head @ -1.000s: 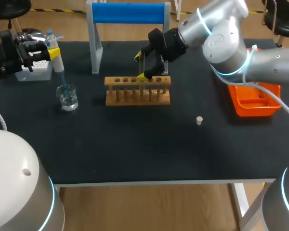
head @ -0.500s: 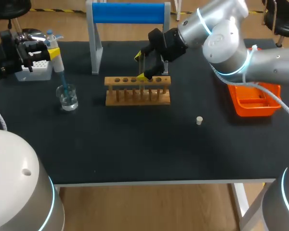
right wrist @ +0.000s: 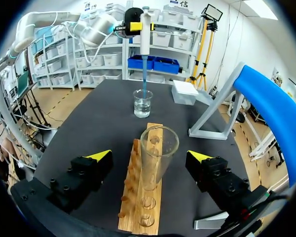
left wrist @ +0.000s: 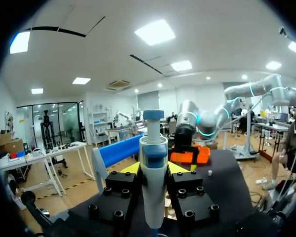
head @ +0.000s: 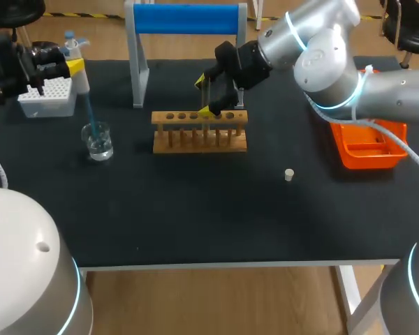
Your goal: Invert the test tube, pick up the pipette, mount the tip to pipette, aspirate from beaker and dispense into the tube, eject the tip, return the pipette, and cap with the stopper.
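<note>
Done so far: the test tube (right wrist: 155, 158) is standing mouth-up in the wooden rack (head: 199, 132), and the pipette (head: 79, 77) is sitting in my left hand (head: 63, 68) with a blue tip (head: 89, 112) mounted on it
Step in hand: I am judging this to be the aspirating, since the tip's lower end is reaching down into the beaker (head: 98, 141) of clear liquid
Left to do: dispensing into the tube, ejecting the tip, returning the pipette and capping; the stopper (head: 289, 174) is lying untouched on the tabletop (head: 195, 209), well apart from the rack
Left hand: it is clamping the pipette's body from both sides, holding it nearly upright above the beaker, near the tip box (head: 47, 98)
Right hand (head: 206, 95): it is hovering over the rack with its fingers spread wide; the tube is standing between them, touching neither
</note>
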You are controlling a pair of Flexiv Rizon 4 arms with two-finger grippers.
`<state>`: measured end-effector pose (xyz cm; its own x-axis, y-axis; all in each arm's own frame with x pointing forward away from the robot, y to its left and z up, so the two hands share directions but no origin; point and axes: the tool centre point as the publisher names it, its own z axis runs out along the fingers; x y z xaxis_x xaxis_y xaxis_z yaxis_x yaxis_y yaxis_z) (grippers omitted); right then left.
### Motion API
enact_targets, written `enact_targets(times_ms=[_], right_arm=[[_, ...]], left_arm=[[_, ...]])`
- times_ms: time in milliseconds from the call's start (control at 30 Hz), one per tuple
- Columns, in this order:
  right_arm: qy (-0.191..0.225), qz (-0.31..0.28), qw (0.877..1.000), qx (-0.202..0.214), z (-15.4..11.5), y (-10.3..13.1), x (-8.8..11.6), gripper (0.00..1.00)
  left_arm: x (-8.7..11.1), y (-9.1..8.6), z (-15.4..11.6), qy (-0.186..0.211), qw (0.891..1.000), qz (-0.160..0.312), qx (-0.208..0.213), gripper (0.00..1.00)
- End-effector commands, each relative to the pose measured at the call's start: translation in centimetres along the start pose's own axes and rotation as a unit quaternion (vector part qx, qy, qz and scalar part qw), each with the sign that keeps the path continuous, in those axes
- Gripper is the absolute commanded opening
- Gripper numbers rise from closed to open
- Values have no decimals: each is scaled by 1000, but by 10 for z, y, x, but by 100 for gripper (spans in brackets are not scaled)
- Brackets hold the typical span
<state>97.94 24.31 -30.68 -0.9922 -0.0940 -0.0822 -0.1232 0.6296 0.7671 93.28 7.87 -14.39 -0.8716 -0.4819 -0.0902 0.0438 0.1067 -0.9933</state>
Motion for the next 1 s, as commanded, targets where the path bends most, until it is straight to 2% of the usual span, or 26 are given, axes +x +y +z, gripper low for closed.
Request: enact_targets(times_ms=[33, 433, 600, 733, 1000], right_arm=[[0, 0, 1000, 1, 0, 0, 0, 100], [0, 0, 1000, 1, 0, 0, 0, 100], [0, 0, 1000, 1, 0, 0, 0, 100], [0, 0, 1000, 1, 0, 0, 0, 100], [0, 0, 1000, 1, 0, 0, 0, 100]], left_arm=[[6, -13, 1, -7, 1000, 2, -7, 0], [11, -46, 14, 3, 1000, 7, -24, 0], [15, -67, 23, 16, 999, -2, -33, 0], [24, -90, 36, 32, 999, -3, -31, 0], [43, -126, 65, 69, 997, -8, -32, 0]])
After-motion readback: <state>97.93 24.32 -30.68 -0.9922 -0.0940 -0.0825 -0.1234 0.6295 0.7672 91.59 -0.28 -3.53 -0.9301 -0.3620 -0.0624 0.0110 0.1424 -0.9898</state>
